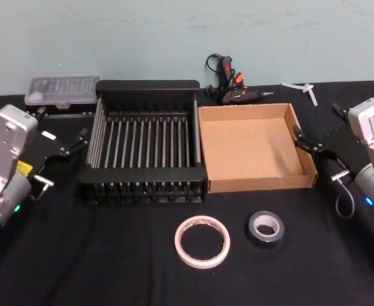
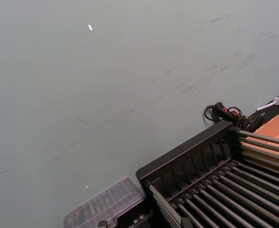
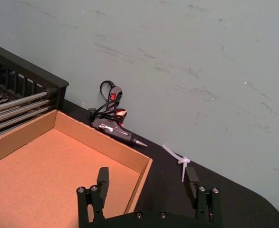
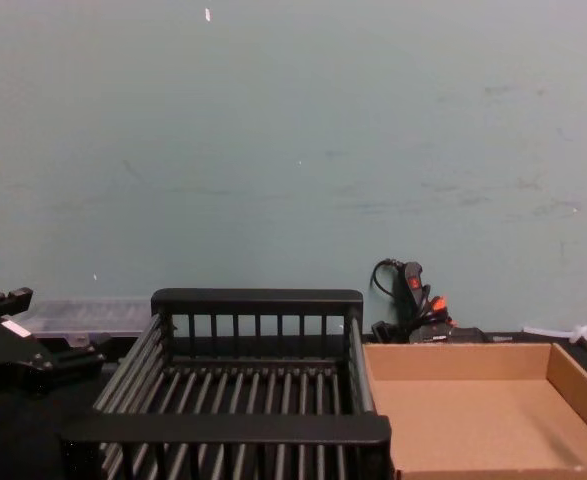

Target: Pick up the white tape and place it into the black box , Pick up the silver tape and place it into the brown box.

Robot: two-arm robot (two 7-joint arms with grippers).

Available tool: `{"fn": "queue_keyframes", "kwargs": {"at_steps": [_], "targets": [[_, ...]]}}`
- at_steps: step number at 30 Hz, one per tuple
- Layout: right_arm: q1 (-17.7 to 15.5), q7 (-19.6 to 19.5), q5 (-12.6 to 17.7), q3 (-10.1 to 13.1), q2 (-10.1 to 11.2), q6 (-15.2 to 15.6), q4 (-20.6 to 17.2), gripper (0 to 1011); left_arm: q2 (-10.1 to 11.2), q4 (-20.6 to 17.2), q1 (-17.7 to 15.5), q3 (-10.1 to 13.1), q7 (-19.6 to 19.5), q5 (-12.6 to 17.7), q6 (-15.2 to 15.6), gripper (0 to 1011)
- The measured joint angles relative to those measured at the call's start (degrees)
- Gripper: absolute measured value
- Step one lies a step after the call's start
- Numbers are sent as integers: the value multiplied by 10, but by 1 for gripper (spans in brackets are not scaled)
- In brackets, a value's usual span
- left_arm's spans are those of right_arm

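Beside each box's outer edge, one raised gripper: left gripper [image 1: 72, 145], right gripper [image 1: 309, 141].

Both arms end in pale grey, boxy wrist housings with rounded corners, joined to darker grey cylindrical segments that each carry a small glowing blue-green light. The left gripper [image 1: 69, 145] has slim black fingers on a black bracket, with a yellow label and a white sticker nearby. The right gripper [image 3: 148, 183] has flat black fingers mounted on blocks fastened with silver screw heads, and a thin dark cable loops beneath its wrist.
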Motion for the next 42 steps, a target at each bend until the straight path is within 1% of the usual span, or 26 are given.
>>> {"fn": "queue_keyframes", "kwargs": {"at_steps": [42], "targets": [[0,0,0,0,0,0,0,1002,0,0,0,0,0,0,0,1001]]}}
